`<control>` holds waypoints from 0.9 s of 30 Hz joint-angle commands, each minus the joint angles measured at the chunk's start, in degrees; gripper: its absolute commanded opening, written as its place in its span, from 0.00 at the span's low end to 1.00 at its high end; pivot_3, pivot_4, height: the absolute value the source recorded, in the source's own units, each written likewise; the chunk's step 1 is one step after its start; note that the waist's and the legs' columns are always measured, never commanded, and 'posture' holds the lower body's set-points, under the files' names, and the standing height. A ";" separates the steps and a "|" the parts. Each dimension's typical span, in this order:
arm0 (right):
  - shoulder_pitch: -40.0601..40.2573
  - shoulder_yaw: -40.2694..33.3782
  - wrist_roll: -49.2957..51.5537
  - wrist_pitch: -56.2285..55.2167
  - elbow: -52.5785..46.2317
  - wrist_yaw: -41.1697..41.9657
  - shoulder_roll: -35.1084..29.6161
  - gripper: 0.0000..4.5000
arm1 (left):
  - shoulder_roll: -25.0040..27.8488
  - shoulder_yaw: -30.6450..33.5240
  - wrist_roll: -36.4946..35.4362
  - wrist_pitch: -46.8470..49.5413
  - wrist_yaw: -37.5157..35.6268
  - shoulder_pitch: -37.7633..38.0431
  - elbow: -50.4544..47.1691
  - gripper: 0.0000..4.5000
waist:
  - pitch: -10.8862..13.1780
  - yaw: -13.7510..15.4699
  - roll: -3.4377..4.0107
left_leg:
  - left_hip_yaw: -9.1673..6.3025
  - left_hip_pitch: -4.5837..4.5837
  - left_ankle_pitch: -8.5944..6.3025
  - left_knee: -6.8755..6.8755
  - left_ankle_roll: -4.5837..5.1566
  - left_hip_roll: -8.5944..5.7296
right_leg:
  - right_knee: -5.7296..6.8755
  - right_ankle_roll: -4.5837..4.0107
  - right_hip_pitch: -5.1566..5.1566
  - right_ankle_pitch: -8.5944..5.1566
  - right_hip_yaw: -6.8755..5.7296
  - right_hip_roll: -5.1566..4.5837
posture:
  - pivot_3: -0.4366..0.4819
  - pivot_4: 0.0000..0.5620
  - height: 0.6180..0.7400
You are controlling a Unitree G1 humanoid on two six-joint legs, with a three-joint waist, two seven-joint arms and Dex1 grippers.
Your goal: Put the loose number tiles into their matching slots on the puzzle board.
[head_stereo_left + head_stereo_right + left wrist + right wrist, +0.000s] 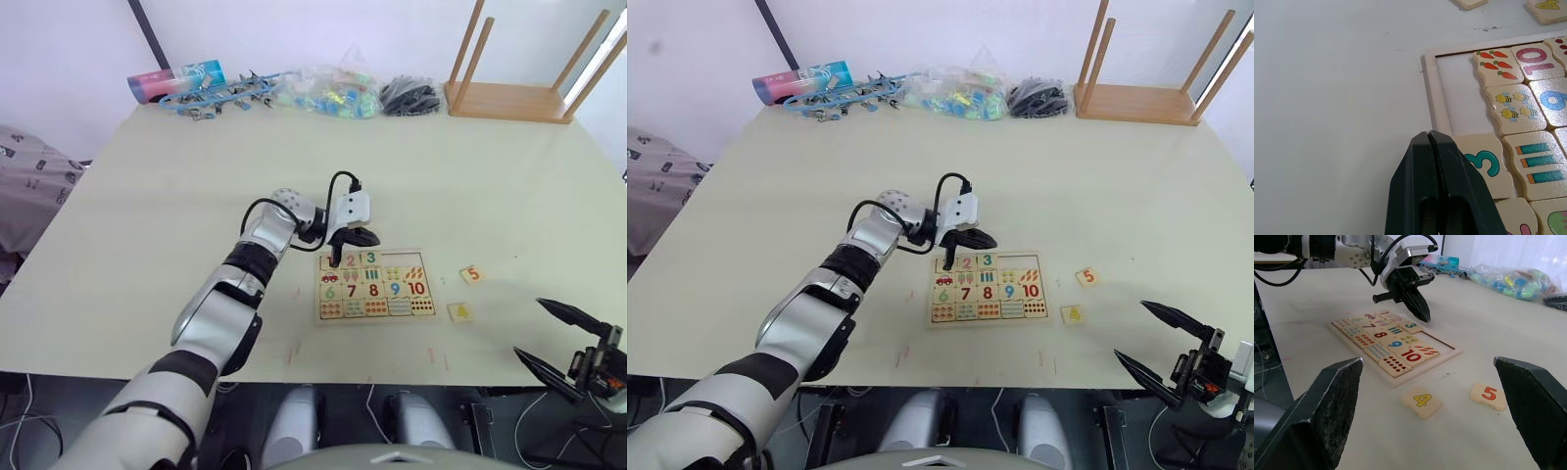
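Note:
The puzzle board (375, 286) lies near the table's front edge. Tiles 2 and 3 (1484, 161) sit in its far row, and beside them two slots (1459, 93) are bare wood. My left gripper (1430, 133) is shut with nothing in it, its tip hovering over the board's far frame next to tile 3; it appears too from the head camera (375, 238). The yellow 4 tile (459, 312) and the orange 5 tile (472, 275) lie loose on the table right of the board. My right gripper (551, 338) hangs open over the table's front right part, apart from both tiles.
An upturned wooden stool (509, 98) stands at the back right. Along the far edge lie a bag of coloured pieces (328, 93), a black bundle (409, 95), blue parts (216, 98) and a pink-blue tube (176, 80).

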 commanded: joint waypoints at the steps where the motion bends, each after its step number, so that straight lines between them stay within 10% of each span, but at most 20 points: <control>1: 0.16 -0.45 0.40 -0.95 -1.12 -0.06 -0.04 1.00 | -0.14 1.19 0.08 -1.50 -0.16 -1.03 -0.36 0.01 | 0.00 0.00 0.00 | 0.00 0.00 0.00 0.00 0.00 0.00 | 0.00 0.00 0.00 0.00 0.00 0.00 | 0.48 0.27 1.00; 27: 0.68 -0.37 0.26 -0.90 -1.45 -0.21 -0.37 1.00 | -0.03 0.58 1.63 -3.89 -1.29 0.95 -0.76 0.01 | 0.00 0.01 0.00 | 0.00 0.00 0.00 0.00 0.00 0.00 | 0.01 0.00 -0.01 0.00 0.00 0.00 | 0.48 0.27 1.00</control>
